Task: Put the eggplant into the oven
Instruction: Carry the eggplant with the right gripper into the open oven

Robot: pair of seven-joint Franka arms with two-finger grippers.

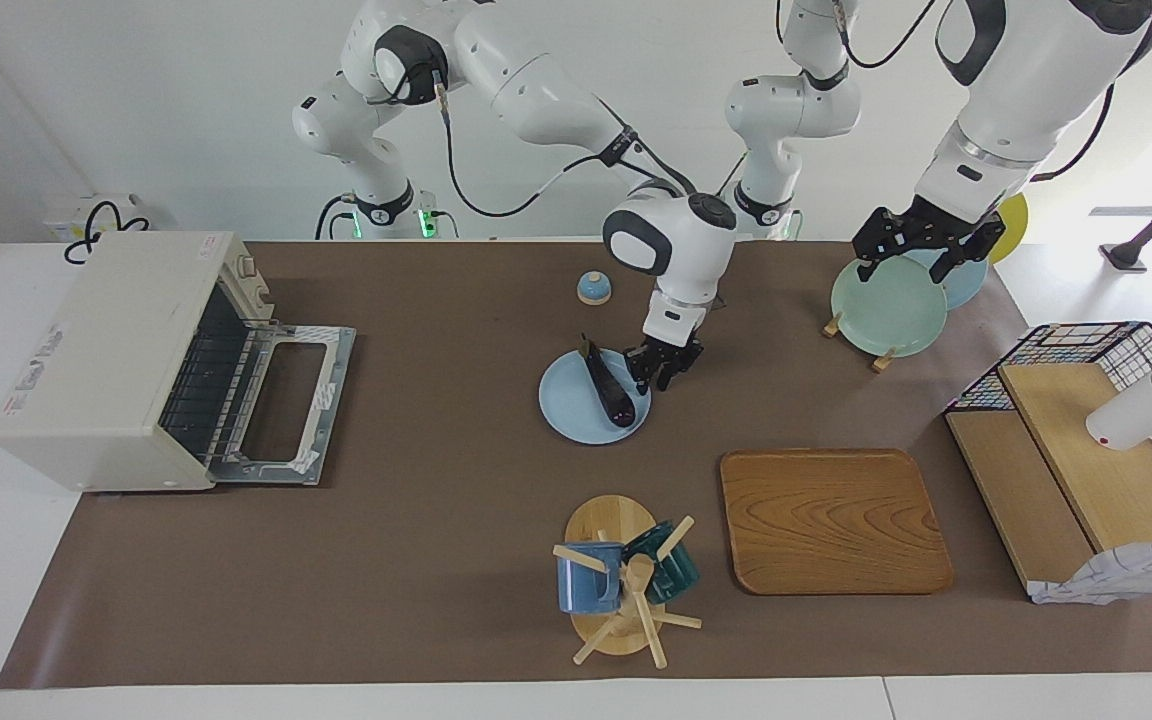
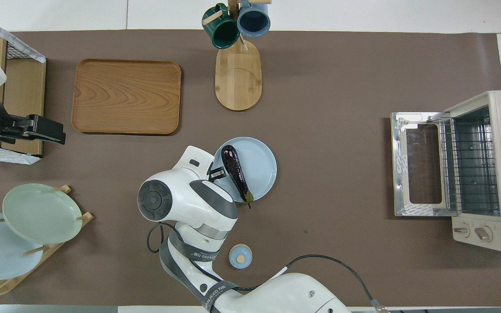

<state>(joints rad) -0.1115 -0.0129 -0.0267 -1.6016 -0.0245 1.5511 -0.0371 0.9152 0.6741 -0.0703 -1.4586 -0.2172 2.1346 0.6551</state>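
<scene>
The eggplant (image 1: pixel 608 388) is dark purple and lies on a light blue plate (image 1: pixel 566 415) mid-table; it also shows in the overhead view (image 2: pixel 235 173) on the plate (image 2: pixel 261 161). My right gripper (image 1: pixel 661 372) is low beside the eggplant, at the plate's edge toward the left arm's end, and holds nothing; it shows in the overhead view (image 2: pixel 215 174). The cream oven (image 1: pixel 106 350) stands at the right arm's end with its door (image 1: pixel 286 400) dropped open and the rack showing. My left gripper (image 1: pixel 921 262) waits open, raised near the plate rack.
A wooden tray (image 1: pixel 836 520) and a mug tree (image 1: pixel 621 580) with two mugs lie farther from the robots than the plate. A plate rack (image 1: pixel 886 305) and a wire shelf (image 1: pixel 1076 450) stand at the left arm's end. A small blue knob (image 1: pixel 593 288) sits near the robots.
</scene>
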